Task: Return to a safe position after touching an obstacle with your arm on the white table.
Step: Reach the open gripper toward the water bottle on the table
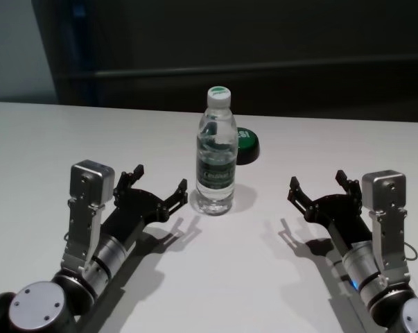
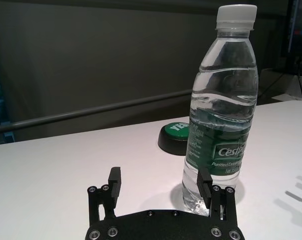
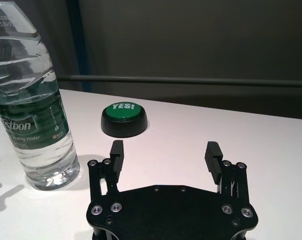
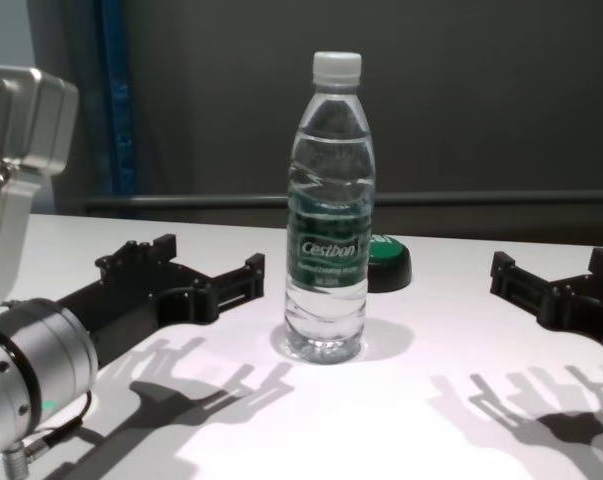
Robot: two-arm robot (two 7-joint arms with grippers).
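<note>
One obstacle stands upright near the middle of the white table, a black puck with a green top just behind it. Judge it nearly full, so fairly heavy yet tall and easily tipped; its clear wall looks smooth and yielding, so you would grip at the labelled waist (the task asks only for retreat). Your left gripper sits low just beside it, fingers apart and holding nothing; whether one fingertip touches cannot be told. Your right gripper rests well apart, also spread. Only the right wrist view shows "YES!" in full on the puck; only the head view shows both arms entire.
</note>
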